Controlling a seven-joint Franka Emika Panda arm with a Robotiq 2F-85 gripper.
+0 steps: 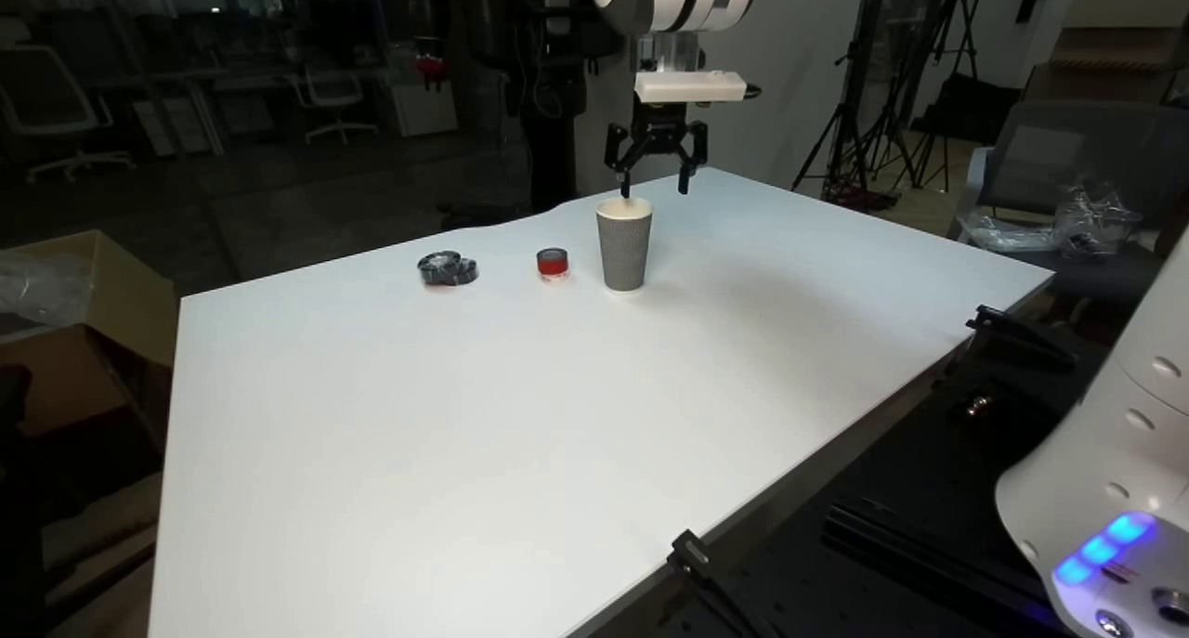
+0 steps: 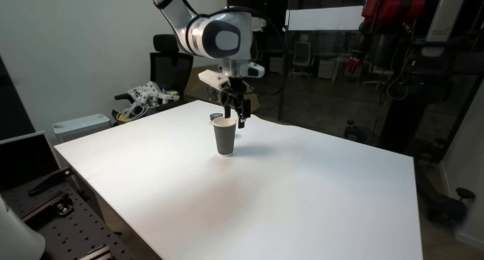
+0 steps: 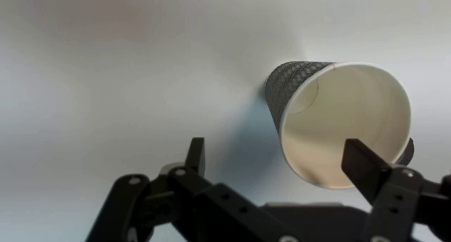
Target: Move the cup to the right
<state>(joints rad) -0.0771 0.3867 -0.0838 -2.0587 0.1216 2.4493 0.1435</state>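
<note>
The cup [image 1: 624,253] is grey-brown, ribbed and tapered with a pale rim. It stands upright on the white table and also shows in an exterior view [image 2: 225,139]. In the wrist view I look into the open, empty cup [image 3: 338,108], right of the middle. My gripper [image 1: 655,191] is open and holds nothing, with its fingertips at about rim height or slightly above. In the wrist view the gripper [image 3: 275,148] has its right finger overlapping the cup's mouth and its left finger over bare table. I cannot tell whether the right finger touches the rim.
A small red and black roll [image 1: 552,263] sits beside the cup on the white table [image 1: 446,434]. Flat dark round objects [image 1: 448,268] lie farther along. Black clamps [image 1: 689,553] grip the table edge. A cardboard box [image 1: 130,294] stands beyond the table.
</note>
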